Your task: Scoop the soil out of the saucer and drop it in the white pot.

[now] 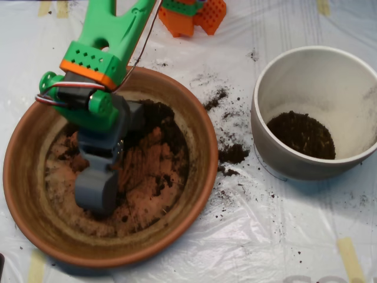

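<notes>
Scoop of grey plastic is down inside the saucer, its rounded end resting on the dish floor left of the centre. Its two shells are nearly wide open, with a broad gap between them. Above it, the green and orange arm comes in from the top edge of the tabletop and leans over the upper left rim of the saucer.

Soil lies in the saucer as a thin dark layer, thicker near the upper middle just beside the scoop and thinner toward the lower right, where the orange clay shows through. The saucer sits at the left side of the tabletop, which is covered by clear plastic sheet.

Spilled crumbs lie on the sheet between the saucer and the white pot. The white pot stands near the right edge, well apart from the scoop, and holds a small dark pile of soil at its bottom. An orange block part is at the top edge.
</notes>
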{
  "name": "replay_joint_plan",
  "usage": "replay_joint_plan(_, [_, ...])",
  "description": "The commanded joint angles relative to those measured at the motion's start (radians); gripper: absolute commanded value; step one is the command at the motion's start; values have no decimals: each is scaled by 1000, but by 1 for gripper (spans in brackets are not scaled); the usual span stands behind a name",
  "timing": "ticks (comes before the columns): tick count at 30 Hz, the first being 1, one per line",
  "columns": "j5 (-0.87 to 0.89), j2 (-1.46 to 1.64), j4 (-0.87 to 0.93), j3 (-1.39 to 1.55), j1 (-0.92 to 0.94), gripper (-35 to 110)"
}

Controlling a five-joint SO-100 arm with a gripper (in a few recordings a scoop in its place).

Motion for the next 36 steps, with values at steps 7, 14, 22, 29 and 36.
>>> replay_joint_plan(7, [-66, 227, -130, 242, 28, 33])
replay_joint_plan(14, [-97, 491, -328, 617, 14, 29])
replay_joint_plan(22, [-115, 795, -525, 976, 2, 18])
replay_joint_plan(29, [-124, 934, -566, 1101, -3, 2])
replay_joint_plan(36, [-115, 1034, -477, 1068, -75, -1])
